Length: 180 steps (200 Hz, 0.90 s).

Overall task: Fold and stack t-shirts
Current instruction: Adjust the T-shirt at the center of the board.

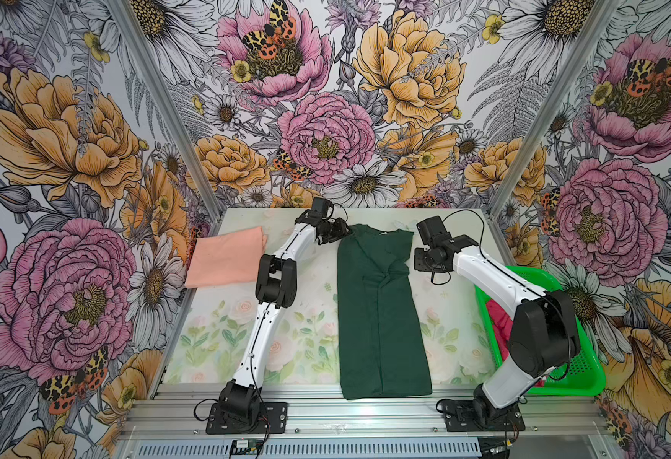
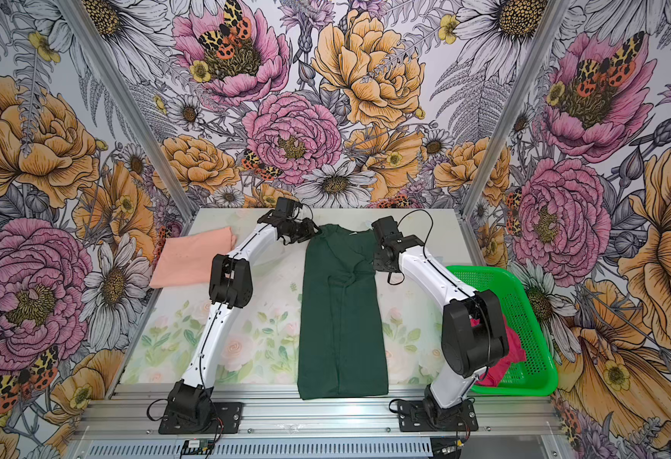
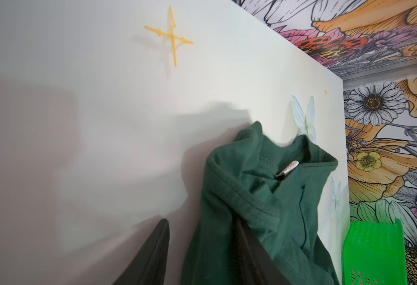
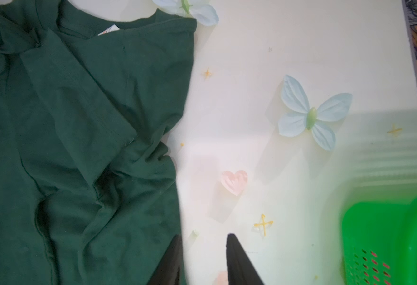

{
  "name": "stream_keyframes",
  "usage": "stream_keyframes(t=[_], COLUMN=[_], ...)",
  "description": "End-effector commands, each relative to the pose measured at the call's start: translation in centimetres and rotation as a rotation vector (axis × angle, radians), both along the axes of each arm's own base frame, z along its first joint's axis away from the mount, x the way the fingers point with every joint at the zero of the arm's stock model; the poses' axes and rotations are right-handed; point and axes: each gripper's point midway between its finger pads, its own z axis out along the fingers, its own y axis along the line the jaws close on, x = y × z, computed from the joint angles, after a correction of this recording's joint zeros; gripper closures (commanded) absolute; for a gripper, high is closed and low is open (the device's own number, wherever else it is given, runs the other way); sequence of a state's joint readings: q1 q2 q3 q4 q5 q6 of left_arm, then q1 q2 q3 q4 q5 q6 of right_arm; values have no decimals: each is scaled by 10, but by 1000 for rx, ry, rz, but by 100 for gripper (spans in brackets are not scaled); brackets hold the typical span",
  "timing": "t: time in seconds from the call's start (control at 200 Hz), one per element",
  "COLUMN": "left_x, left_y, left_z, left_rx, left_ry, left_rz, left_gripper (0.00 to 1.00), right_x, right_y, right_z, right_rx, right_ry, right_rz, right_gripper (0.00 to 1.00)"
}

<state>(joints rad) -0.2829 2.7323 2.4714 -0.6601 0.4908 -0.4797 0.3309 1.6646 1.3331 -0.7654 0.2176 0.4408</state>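
Far left on the table (image 1: pixel 214 337): peach shirt (image 1: pixel 226 258), folded flat, looking done. Next, left claw (image 1: pixel 340 232) at the far shoulder corner of the green shirt (image 1: pixel 377 318), jaws partway apart, collar cloth bunched against one finger, no pinch visible. Mid-table, green shirt as a long strip, sides folded in. Just beside its other shoulder, right claw (image 4: pixel 203 243), narrow gap, empty. Far right, crimson shirt (image 2: pixel 505 357) heaped in the basket (image 1: pixel 580 373). Likely step: taking both collar corners for the lengthwise fold. Needed next: clamp both corners, then carry them evenly toward the hem.
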Motion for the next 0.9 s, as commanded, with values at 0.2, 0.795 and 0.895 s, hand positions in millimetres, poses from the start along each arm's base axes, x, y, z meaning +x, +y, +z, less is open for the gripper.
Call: stream_keyframes(t=[0.2,0.795,0.895], left_x=[-23,-43,-29], left_y=[28,-57,-42], left_z=[14,-34,-44], left_rx=[-59,-133,-47], left_ry=[101,157,124], left_rz=[-25,-165,-92], left_gripper=[44,100,100], right_x=[3,1,-1], right_y=[2,3,2], right_z=[14,10,11], right_rx=[2,-11,-17], right_ry=[-52,-41,-41], right_rz=[-16,-9,-7], right_gripper=[68,70,71])
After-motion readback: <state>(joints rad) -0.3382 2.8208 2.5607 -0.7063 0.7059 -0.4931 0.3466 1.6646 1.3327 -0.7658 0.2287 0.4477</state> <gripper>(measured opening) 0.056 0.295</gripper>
